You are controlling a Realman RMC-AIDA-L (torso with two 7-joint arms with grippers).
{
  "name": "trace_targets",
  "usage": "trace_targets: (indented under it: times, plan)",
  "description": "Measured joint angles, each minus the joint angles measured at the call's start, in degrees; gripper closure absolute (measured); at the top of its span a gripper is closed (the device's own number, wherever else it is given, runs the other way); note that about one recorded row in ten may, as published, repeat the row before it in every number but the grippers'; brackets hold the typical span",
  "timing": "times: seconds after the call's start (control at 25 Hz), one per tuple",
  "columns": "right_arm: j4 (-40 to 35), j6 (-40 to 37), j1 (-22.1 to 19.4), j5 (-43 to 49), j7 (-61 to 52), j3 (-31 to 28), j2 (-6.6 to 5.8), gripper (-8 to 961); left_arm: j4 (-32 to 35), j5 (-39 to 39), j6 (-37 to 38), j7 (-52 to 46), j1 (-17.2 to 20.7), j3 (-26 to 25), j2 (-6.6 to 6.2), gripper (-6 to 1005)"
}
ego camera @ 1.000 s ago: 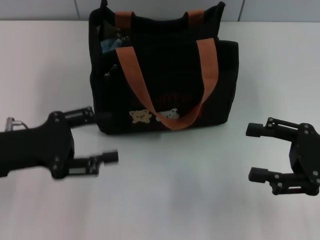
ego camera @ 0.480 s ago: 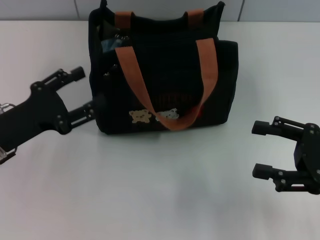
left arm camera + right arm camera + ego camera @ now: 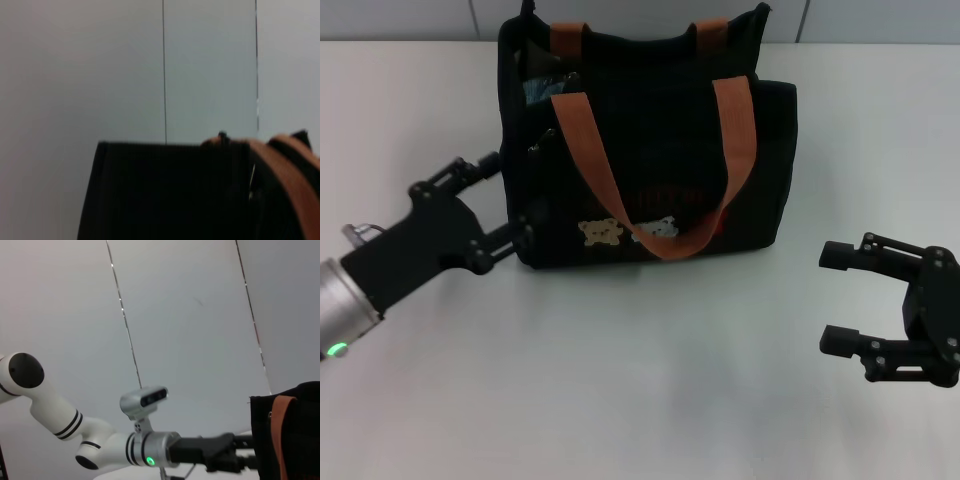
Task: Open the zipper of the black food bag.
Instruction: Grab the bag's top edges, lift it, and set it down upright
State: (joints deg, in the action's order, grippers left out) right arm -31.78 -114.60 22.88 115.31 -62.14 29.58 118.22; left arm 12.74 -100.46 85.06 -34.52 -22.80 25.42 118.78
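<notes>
Reaching for the black food bag (image 3: 650, 150) near the table's (image 3: 620, 400) far edge with the left gripper (image 3: 505, 195), fingers spread wide at its side; zipper (image 3: 545, 75) up top; right gripper (image 3: 840, 300) wide, idle.

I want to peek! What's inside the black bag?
Through the black food bag's open corner, something pale blue shows. The rest is covered by dark fabric, so what it is cannot be told.
</notes>
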Motion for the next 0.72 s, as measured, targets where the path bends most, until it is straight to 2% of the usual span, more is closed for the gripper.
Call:
trace_targets:
  times: [0.28,0.6,0.72]
  plan:
    - [-0.02,0.00,0.22,0.00,0.00,0.15,0.23,99,-3.76,0.97,-3.80,4.34,-0.94,-0.51,0.08,292]
    - [-0.04,-0.01,0.24,0.00,0.00,-0.12,0.26,98,-3.81,1.06,-3.50,4.38,-1.07,-0.19,0.13,768]
    - [-0.04,-0.01,0.24,0.00,0.00,-0.21,0.26,98,-3.93,1.07,-3.35,4.38,-1.09,-0.12,0.14,781]
